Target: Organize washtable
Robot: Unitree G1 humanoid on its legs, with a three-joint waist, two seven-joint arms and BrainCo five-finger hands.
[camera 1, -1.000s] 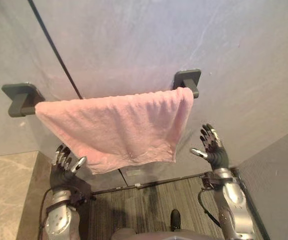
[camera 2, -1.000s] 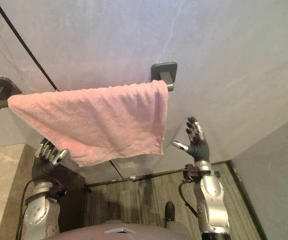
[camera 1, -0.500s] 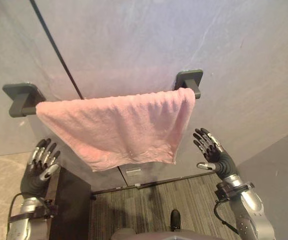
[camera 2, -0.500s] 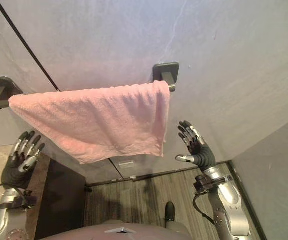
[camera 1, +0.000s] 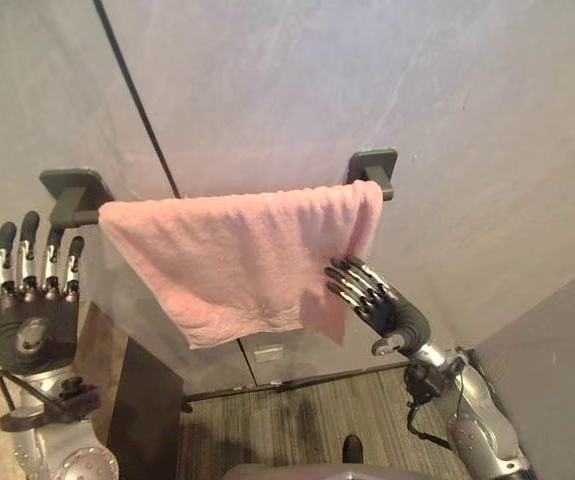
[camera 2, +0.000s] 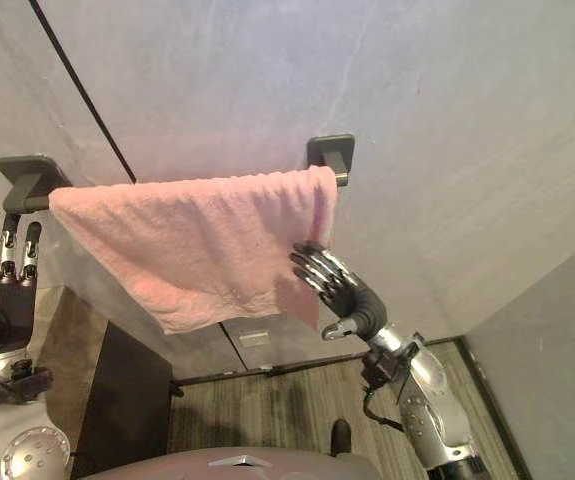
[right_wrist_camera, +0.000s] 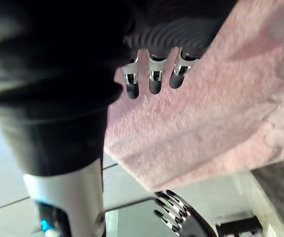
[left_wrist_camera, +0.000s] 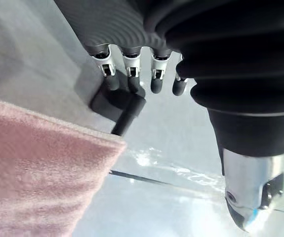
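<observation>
A pink towel hangs over a dark rail between two dark wall brackets, one at the left and one at the right. My right hand reaches in from the lower right, open, its straight fingers against the towel's lower right corner, which is pushed inward. The right wrist view has those fingertips just before the pink cloth. My left hand is raised at the far left beside the left bracket, open and holding nothing. In the left wrist view its fingers point at that bracket.
The grey wall behind the rail carries a thin dark seam and a small white plate low down. A dark cabinet stands at the lower left. Striped flooring lies below, with a grey panel at the right.
My right hand has swung left from beside the towel onto its lower right corner, pushing it in. My left hand has risen beside the left bracket. The view has shifted a little.
</observation>
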